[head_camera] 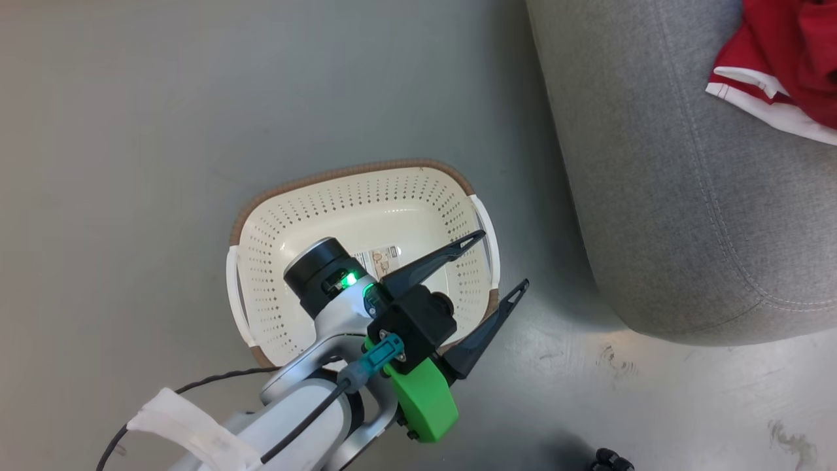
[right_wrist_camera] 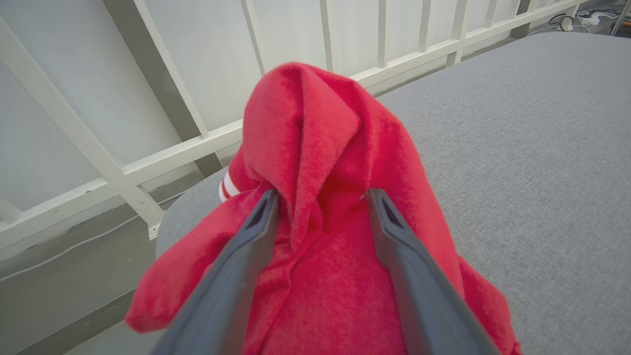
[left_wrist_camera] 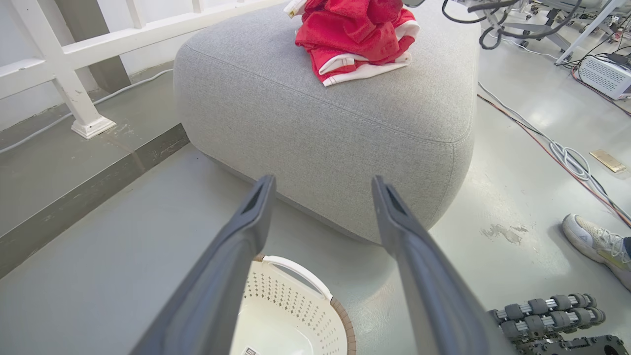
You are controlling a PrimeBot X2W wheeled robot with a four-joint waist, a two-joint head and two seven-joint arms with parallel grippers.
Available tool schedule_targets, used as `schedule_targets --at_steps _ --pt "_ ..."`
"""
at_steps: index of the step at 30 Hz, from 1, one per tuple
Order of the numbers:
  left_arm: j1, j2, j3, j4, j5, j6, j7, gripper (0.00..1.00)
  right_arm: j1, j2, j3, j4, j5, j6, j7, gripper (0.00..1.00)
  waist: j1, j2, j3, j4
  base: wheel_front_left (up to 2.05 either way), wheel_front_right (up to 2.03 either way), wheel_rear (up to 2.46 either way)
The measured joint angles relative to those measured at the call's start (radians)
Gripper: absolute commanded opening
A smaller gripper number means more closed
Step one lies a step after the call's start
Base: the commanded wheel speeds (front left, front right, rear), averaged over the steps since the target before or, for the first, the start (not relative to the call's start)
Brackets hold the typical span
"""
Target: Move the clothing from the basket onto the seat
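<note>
One basket (head_camera: 294, 216) on the floor (head_camera: 131, 131), its sticker (head_camera: 382, 256) showing on the bottom. The left jaws hang above it, spread wide, released. Further right there's one seat (head_camera: 654, 196), and on it one red heap of clothing (head_camera: 791, 59); can't count the pieces. The right jaws are parted, straddling a raised fold of that heap.

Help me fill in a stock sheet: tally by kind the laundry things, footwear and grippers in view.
basket: 1
seat: 1
heap of red clothing: 1 (the garments in it cannot be told apart)
shoe: 1
grippers: 2, left gripper and right gripper
Total: 6
</note>
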Motion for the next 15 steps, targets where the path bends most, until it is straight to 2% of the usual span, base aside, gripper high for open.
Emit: schedule_targets --at_steps 15 --pt "0.007 -0.001 0.027 0.068 -0.037 0.001 -0.076 1.00 0.142 0.018 0.043 0.019 -0.050 0.042 -0.057 1.00 -0.0001 0.0000 -0.123 0.004 0.00 0.00 0.00"
